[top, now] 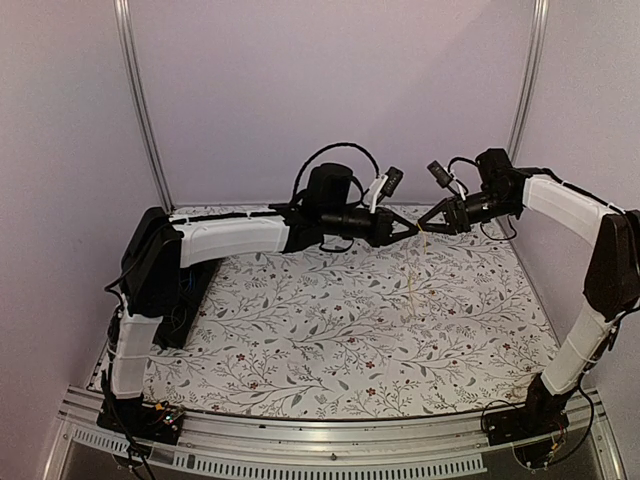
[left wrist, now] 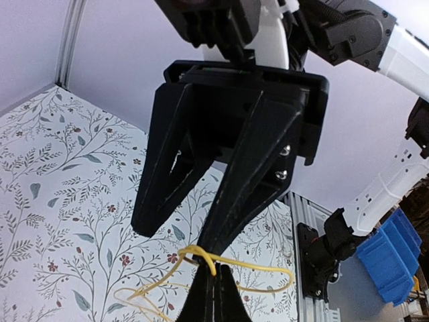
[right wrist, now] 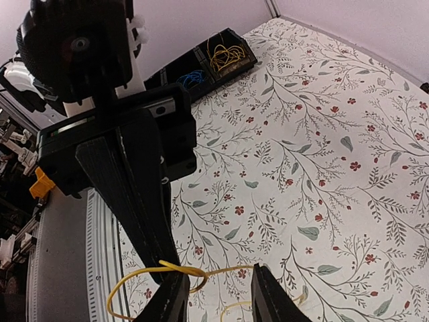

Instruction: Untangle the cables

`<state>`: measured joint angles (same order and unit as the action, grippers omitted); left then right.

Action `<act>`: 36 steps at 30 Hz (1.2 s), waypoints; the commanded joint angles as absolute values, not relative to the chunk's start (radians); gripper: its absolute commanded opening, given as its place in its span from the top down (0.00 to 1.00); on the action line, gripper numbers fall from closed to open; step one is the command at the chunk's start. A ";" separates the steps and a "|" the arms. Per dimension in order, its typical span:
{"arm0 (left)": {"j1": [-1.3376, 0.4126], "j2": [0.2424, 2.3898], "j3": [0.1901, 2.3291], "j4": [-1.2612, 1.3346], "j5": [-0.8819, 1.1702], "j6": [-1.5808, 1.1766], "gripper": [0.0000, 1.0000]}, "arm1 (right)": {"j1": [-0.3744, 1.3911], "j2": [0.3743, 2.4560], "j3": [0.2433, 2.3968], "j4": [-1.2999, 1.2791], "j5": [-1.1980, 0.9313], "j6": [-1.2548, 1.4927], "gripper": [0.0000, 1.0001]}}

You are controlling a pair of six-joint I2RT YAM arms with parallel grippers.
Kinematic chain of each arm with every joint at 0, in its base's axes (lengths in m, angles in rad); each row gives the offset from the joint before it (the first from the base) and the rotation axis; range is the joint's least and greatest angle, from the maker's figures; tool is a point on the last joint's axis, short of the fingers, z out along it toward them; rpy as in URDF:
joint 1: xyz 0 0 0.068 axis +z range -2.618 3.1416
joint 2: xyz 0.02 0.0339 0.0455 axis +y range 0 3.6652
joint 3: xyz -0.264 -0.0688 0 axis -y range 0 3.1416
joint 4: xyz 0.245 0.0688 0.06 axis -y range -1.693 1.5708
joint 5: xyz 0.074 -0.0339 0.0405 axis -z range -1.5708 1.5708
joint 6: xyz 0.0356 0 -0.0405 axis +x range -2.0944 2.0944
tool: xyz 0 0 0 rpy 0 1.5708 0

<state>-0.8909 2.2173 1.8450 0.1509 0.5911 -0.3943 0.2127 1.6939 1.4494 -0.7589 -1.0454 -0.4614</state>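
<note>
A thin yellow cable (left wrist: 261, 267) is looped and knotted, and my left gripper (left wrist: 213, 272) is shut on it at the knot. In the top view the cable (top: 411, 275) hangs from the two gripper tips down to the floral mat. My right gripper (right wrist: 218, 295) faces the left gripper (right wrist: 161, 258) tip to tip. It stands open, and the yellow cable (right wrist: 231, 270) runs across the gap between its fingers. Seen from the left wrist, one right finger (left wrist: 244, 188) touches the knot. Both grippers, left (top: 410, 229) and right (top: 428, 225), are held above the back middle of the table.
A black bin holds yellow wires (right wrist: 224, 57) and blue wires (right wrist: 191, 77) at the table's left edge. A blue crate (left wrist: 389, 261) stands off the table. The floral mat (top: 330, 320) covers the table, with aluminium posts (top: 140, 100) behind.
</note>
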 commanded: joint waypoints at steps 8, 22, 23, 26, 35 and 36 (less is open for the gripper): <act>-0.895 2.228 1.858 0.189 0.597 -0.402 1.00 | 0.267 1.771 1.442 -0.530 -0.864 -0.168 0.65; -0.896 2.149 1.775 0.219 0.538 -0.402 1.00 | 0.114 1.881 1.477 -0.564 -0.592 -0.085 0.65; -0.895 2.143 1.767 0.218 0.527 -0.400 1.00 | 0.109 1.881 1.473 -0.568 -0.588 -0.091 0.65; -0.885 2.119 1.763 0.195 0.482 -0.387 1.00 | 0.095 1.869 1.458 -0.576 -0.570 -0.112 0.65; -0.758 2.025 1.861 -0.074 0.327 -0.350 1.00 | 0.023 1.832 1.428 -0.634 -0.580 -0.187 0.61; -0.738 2.014 1.875 -0.105 0.323 -0.345 1.00 | 0.023 1.828 1.429 -0.645 -0.585 -0.204 0.61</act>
